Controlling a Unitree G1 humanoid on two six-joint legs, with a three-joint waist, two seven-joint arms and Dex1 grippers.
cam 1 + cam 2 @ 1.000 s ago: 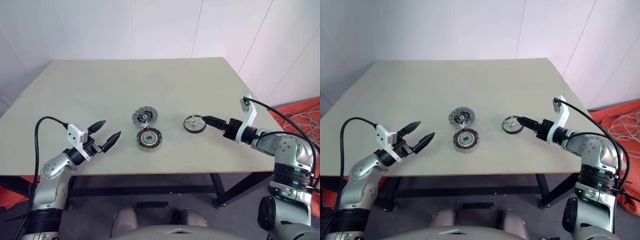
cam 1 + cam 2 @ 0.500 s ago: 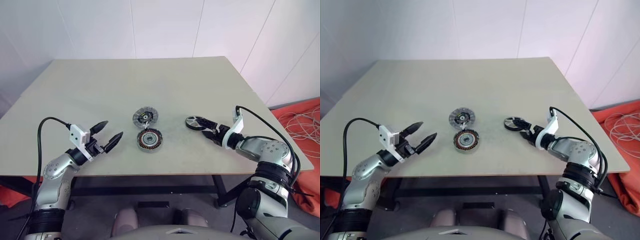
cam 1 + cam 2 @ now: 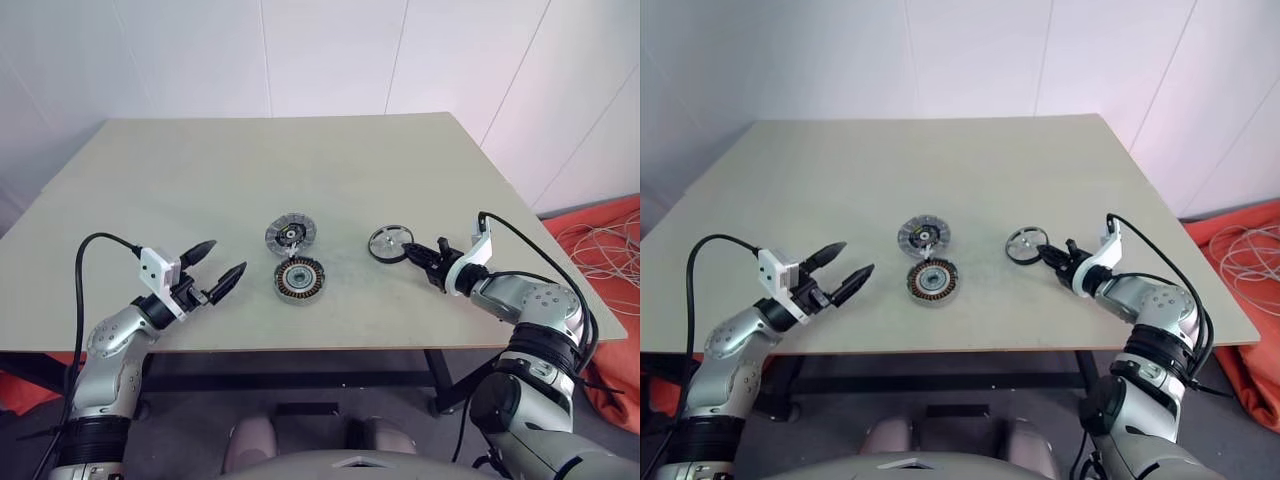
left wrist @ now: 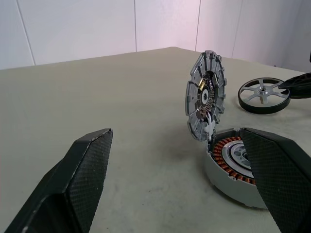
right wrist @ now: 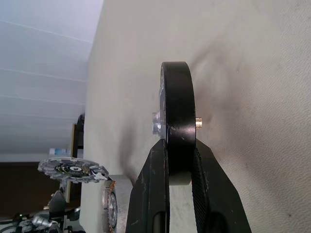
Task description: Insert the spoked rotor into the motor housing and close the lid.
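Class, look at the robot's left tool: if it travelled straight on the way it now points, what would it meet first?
Most likely the motor housing, with the lid standing tilted just behind it. The open left tool points across the table towards them, though its height above the tabletop is hard to judge.

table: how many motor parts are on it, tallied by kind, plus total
spoked rotor: 1, pinched at its rim by the right gripper
motor housing with copper windings: 1, lying on the table
lid: 1, standing open at the housing's far edge
total: 3
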